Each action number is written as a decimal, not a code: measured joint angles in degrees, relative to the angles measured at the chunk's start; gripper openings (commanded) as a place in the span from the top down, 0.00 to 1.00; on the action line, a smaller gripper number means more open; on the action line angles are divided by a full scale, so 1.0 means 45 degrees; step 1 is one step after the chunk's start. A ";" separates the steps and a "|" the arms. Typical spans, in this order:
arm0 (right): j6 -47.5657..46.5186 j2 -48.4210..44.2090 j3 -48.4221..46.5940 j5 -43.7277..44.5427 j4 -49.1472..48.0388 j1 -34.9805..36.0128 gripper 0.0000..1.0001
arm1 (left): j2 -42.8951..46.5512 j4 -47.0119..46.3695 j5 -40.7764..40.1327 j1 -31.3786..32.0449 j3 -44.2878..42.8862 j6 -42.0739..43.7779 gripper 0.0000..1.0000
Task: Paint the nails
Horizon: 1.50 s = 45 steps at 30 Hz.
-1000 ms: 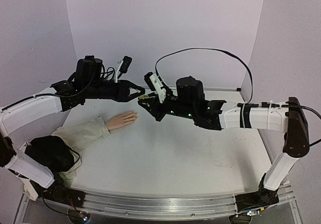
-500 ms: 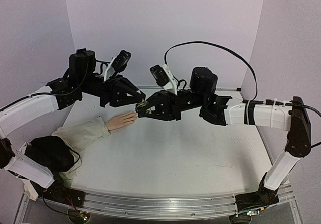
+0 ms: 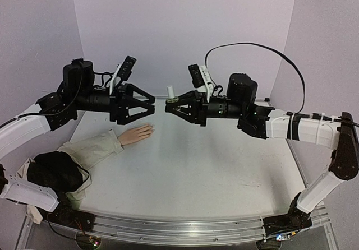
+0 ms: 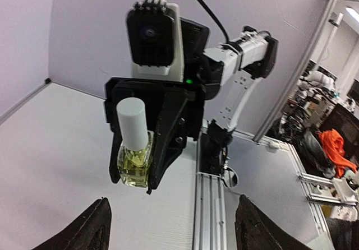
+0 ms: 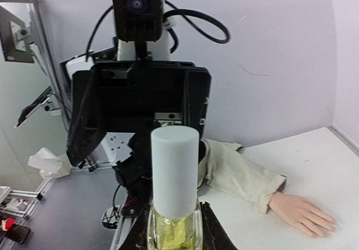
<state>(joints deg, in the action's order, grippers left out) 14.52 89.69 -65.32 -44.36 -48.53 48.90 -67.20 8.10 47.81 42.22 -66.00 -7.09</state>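
The nails [image 3: 149, 128] on the mannequin hand [image 3: 136, 134] show no polish; they lie on the table [image 3: 213, 171] below the left gripper [image 3: 152, 105], whose 2 fingers [image 4: 90, 230] are spread and empty. Facing it, the right gripper [image 3: 170, 105] clamps the bottle [image 3: 171, 96], white cap [image 4: 132, 122] still on. Painting looks not begun: uncapping and every nail remain.

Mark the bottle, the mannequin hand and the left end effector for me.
bottle [image 4: 134, 160], left wrist view, glass body
mannequin hand [image 3: 136, 134], top view, back of hand
left end effector [image 3: 154, 104], top view, midway between fingertips
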 measured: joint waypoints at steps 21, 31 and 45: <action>-0.4133 0.1103 -0.0758 0.9107 0.3031 0.1622 1.00 | -0.2249 0.0529 -0.5013 -0.0005 -0.0952 -0.4818 0.42; -0.4449 0.1501 -0.1360 0.9636 0.3225 0.1851 1.00 | -0.2531 0.0539 -0.5581 0.0180 -0.1001 -0.4736 0.75; -0.3604 0.1316 -0.1375 0.6742 0.3949 0.1277 1.00 | -0.2686 0.0646 -0.3050 -0.0180 -0.1078 -0.2191 0.94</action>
<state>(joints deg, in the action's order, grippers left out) -1.69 95.61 -71.50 -14.02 -30.76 54.65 -79.29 11.00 34.09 41.41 -70.85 -16.95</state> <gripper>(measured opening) 0.220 0.154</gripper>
